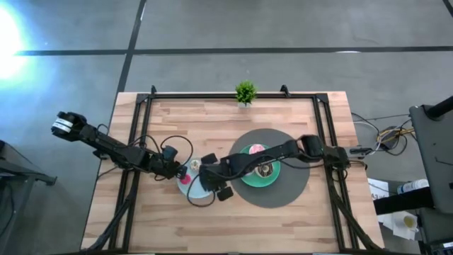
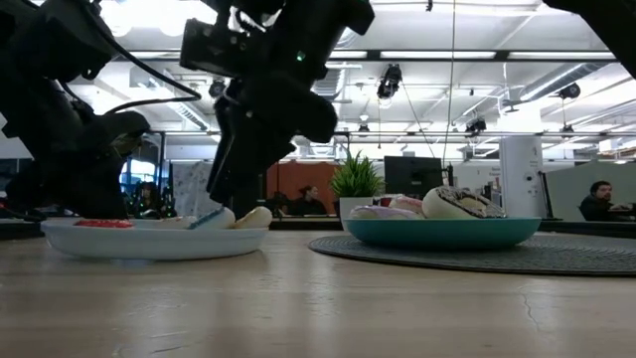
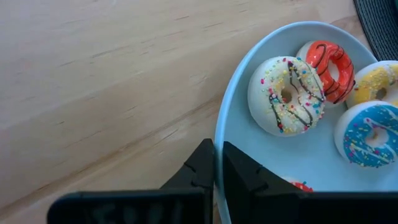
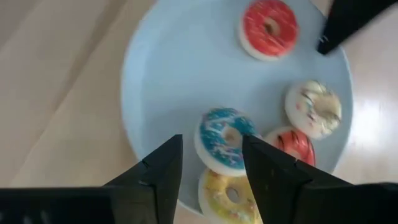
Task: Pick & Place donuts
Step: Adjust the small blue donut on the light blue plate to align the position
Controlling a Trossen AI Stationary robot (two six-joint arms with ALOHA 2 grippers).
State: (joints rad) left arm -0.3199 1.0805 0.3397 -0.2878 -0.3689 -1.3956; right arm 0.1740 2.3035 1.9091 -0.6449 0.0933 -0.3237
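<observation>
Right tool (image 4: 211, 165) part open over blue-iced donut (image 4: 224, 140), left tool (image 3: 217, 174) pinched narrow at light-blue plate (image 3: 231, 112) rim, high view hides both.

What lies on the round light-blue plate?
On the light-blue plate lie five mini donuts: red, white sprinkled, orange-striped, blue, yellow, partly hidden by the right gripper.

5 mini donuts (image 4: 227, 140) on light-blue plate (image 4: 168, 68)
</observation>
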